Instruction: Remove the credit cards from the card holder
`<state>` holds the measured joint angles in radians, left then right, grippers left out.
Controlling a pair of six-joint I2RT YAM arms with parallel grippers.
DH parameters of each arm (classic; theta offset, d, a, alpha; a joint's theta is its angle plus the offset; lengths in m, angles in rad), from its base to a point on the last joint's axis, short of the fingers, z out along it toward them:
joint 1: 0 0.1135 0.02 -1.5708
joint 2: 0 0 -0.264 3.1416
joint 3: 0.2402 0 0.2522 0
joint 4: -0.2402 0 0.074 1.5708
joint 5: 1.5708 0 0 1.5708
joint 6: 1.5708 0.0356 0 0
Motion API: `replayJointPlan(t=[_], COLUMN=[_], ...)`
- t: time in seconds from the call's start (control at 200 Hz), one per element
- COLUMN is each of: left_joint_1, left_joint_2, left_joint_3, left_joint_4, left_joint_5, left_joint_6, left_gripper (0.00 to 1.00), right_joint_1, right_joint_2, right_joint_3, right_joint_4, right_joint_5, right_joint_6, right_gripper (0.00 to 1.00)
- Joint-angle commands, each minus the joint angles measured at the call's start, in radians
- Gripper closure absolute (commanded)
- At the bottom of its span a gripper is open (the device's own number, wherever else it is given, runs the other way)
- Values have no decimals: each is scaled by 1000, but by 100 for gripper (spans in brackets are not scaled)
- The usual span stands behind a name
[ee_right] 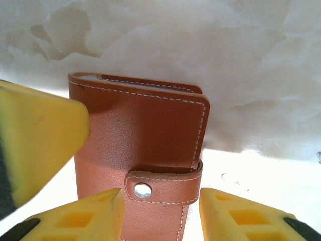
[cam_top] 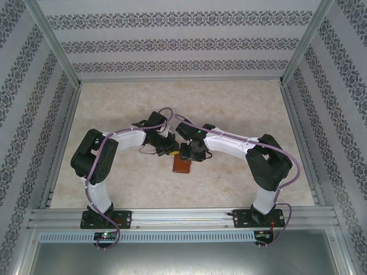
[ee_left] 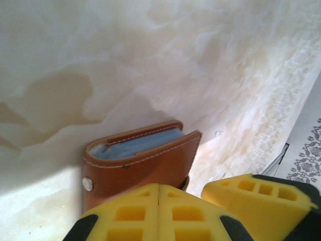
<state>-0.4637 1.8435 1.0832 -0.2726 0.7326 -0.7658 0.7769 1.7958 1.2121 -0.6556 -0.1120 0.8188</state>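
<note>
Brown leather card holder (ee_right: 145, 135), closed, is laid on the pale marbled worktop (ee_right: 261, 75). The right tool (ee_right: 160, 201) is set half-open astride its snapped strap (ee_right: 165, 175); grip cannot be told. The shut, empty left tool (ee_left: 158, 201) is best pressed down while the strap is lifted.

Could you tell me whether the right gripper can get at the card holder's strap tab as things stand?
Probably yes: the right gripper stands open astride the strap tab, snapped shut on the card holder, nothing between.
</note>
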Motion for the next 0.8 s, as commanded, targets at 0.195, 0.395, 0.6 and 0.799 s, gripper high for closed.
replayJointPlan(t=[0.195, 0.395, 0.6, 0.799], left_joint_1=[18, 21, 30, 36], left_joint_2=[66, 80, 78, 80], left_joint_3=[35, -1, -25, -36], left_joint_4=[-65, -53, -36, -24], left_joint_5=[-6, -7, -1, 6], left_joint_6=[48, 56, 54, 52], left_gripper=[100, 100, 100, 100], right_joint_1=[10, 15, 28, 45], right_joint_2=[-8, 27, 72, 109], right_joint_3=[44, 64, 81, 86], right_joint_4=[-43, -44, -49, -64], right_joint_5=[10, -4, -1, 31], right_joint_6=[-4, 0, 0, 0], right_gripper=[56, 56, 57, 57])
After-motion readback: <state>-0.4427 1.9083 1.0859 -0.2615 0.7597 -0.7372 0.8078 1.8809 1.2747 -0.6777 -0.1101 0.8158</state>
